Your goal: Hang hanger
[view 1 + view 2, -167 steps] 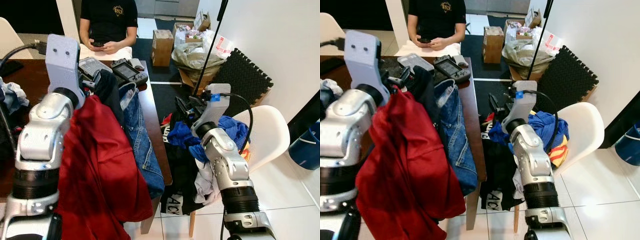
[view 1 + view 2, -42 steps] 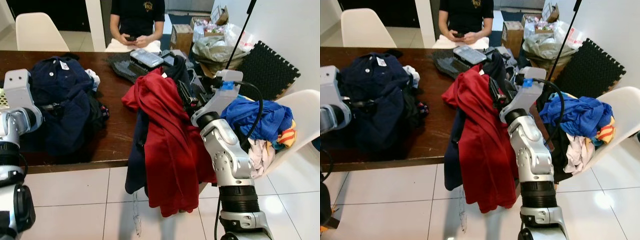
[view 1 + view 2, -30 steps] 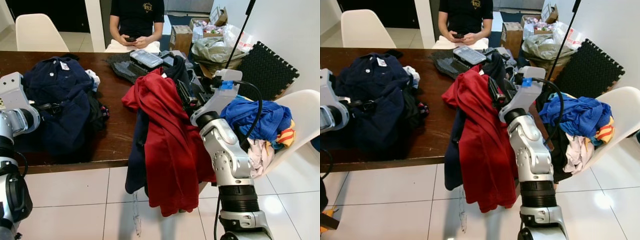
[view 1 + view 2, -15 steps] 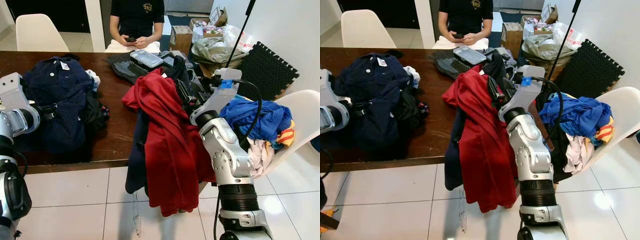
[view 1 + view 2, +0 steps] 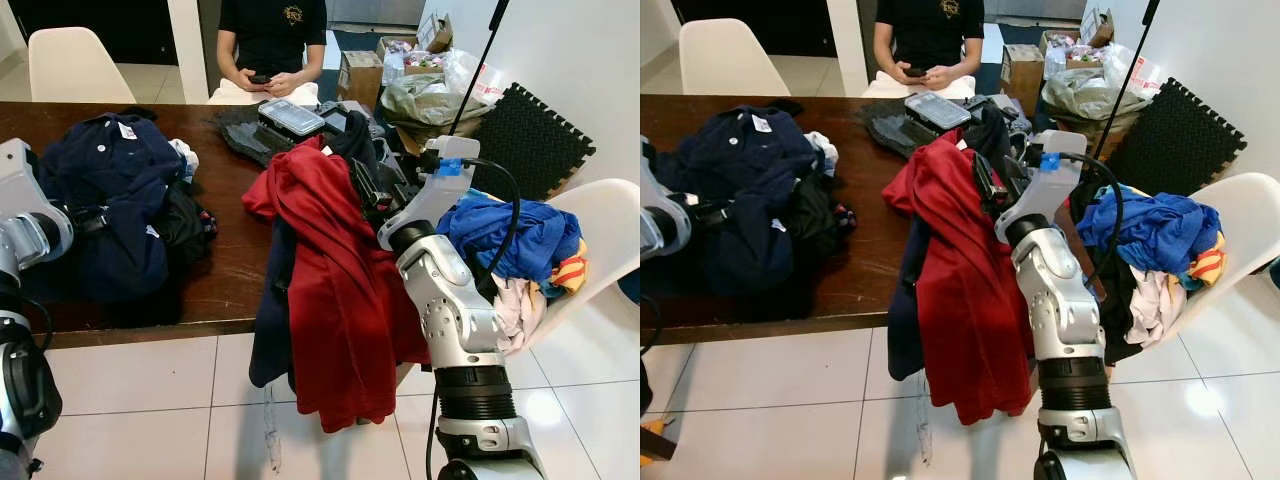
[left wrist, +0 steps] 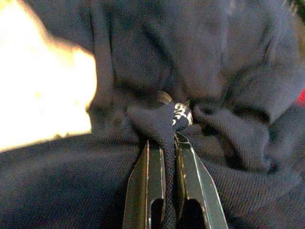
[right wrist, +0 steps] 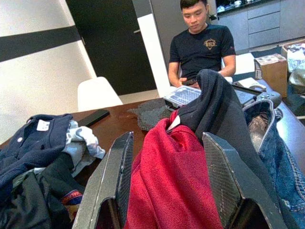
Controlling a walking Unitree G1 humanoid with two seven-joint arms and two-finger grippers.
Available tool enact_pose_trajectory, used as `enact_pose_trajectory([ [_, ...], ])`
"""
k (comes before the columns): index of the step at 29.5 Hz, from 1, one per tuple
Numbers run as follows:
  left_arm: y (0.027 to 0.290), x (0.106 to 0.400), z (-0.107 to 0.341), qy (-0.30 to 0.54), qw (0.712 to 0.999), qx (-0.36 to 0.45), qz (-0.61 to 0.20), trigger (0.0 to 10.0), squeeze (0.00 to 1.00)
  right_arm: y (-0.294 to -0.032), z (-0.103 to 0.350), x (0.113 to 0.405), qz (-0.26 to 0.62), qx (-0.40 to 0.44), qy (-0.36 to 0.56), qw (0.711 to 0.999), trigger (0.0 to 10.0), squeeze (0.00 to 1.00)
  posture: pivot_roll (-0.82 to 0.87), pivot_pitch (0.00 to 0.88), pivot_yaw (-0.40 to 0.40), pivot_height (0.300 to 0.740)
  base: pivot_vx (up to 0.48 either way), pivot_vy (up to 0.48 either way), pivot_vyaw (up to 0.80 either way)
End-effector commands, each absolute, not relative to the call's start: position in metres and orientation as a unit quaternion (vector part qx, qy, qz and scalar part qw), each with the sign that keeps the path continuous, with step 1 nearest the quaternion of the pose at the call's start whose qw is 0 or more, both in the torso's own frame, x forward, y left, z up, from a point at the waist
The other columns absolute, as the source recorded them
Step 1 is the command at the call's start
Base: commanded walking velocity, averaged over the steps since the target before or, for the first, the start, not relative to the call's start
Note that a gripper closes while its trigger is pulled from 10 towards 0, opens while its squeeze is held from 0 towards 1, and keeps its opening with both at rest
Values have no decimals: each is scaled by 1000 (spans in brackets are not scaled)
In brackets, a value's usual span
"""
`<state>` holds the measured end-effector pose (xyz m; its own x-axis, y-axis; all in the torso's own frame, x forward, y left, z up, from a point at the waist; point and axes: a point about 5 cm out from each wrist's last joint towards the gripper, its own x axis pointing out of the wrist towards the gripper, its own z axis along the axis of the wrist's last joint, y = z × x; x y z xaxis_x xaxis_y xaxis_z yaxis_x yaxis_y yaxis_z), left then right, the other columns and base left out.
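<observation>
Your left gripper point(image 6: 167, 138) is clamped on a fold of the navy jacket point(image 5: 110, 190) lying on the brown table point(image 5: 228, 270). Your right gripper point(image 7: 167, 157), fingers spread apart, hovers at the red garment point(image 5: 335, 290).

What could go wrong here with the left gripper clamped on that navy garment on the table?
The left gripper pinches only a small fold of the navy garment, so the cloth may slip free. Pulling could also drag the black clothing tangled beside it. The red garment overhangs the table edge and might slide off.
</observation>
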<state>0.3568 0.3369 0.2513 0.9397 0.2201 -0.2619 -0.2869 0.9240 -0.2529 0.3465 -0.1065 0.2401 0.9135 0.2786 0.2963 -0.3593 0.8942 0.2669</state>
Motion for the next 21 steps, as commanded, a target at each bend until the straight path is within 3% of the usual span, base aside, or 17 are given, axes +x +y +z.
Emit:
enact_pose_trajectory([
  [1, 339, 356, 287, 18, 982, -114, 147, 0, 0, -105, 241, 347, 168, 163, -132, 963, 10000, 0, 84, 90, -84, 740, 0, 0, 0],
  [4, 339, 356, 287, 18, 982, -114, 147, 0, 0, -105, 241, 347, 168, 163, -132, 963, 10000, 0, 84, 90, -84, 740, 0, 0, 0],
  [5, 336, 351, 316, -68, 982, -53, 170, 0, 0, -105, 241, 346, 169, 165, -132, 963, 10000, 0, 85, 85, -84, 740, 0, 0, 0],
  [7, 336, 351, 316, -68, 982, -53, 170, 0, 0, -105, 241, 346, 169, 165, -132, 963, 10000, 0, 85, 85, -84, 740, 0, 0, 0],
  [8, 325, 341, 356, -185, 963, 19, 193, 0, 0, -104, 242, 346, 170, 167, -135, 962, 10000, 0, 86, 80, -81, 740, 0, 0, 0],
  [11, 325, 341, 356, -185, 963, 19, 193, 0, 0, -104, 242, 346, 170, 167, -135, 962, 10000, 0, 86, 80, -81, 740, 0, 0, 0],
  [12, 312, 329, 389, -283, 935, 64, 206, 0, 0, -104, 243, 346, 171, 170, -140, 960, 10000, 0, 86, 78, -79, 740, 0, 0, 0],
  [14, 312, 329, 389, -283, 935, 64, 206, 0, 0, -104, 243, 346, 171, 170, -140, 960, 10000, 0, 86, 78, -79, 740, 0, 0, 0],
  [15, 290, 315, 422, -382, 899, 95, 193, 0, 0, -105, 244, 346, 169, 173, -145, 959, 10000, 0, 87, 78, -75, 740, 0, 0, 0],
  [17, 290, 315, 422, -382, 899, 95, 193, 0, 0, -105, 244, 346, 169, 173, -145, 959, 10000, 0, 87, 78, -75, 740, 0, 0, 0],
  [18, 257, 299, 453, -480, 852, 140, 154, 0, 0, -107, 246, 346, 162, 177, -154, 958, 10000, 0, 87, 78, -71, 740, 0, 0, 0],
  [20, 257, 299, 453, -480, 852, 140, 154, 0, 0, -107, 246, 346, 162, 177, -154, 958, 10000, 0, 87, 78, -71, 740, 0, 0, 0],
  [21, 229, 286, 471, -544, 813, 172, 114, 0, 0, -109, 248, 345, 156, 181, -163, 957, 10000, 0, 87, 79, -67, 740, 0, 0, 0],
])
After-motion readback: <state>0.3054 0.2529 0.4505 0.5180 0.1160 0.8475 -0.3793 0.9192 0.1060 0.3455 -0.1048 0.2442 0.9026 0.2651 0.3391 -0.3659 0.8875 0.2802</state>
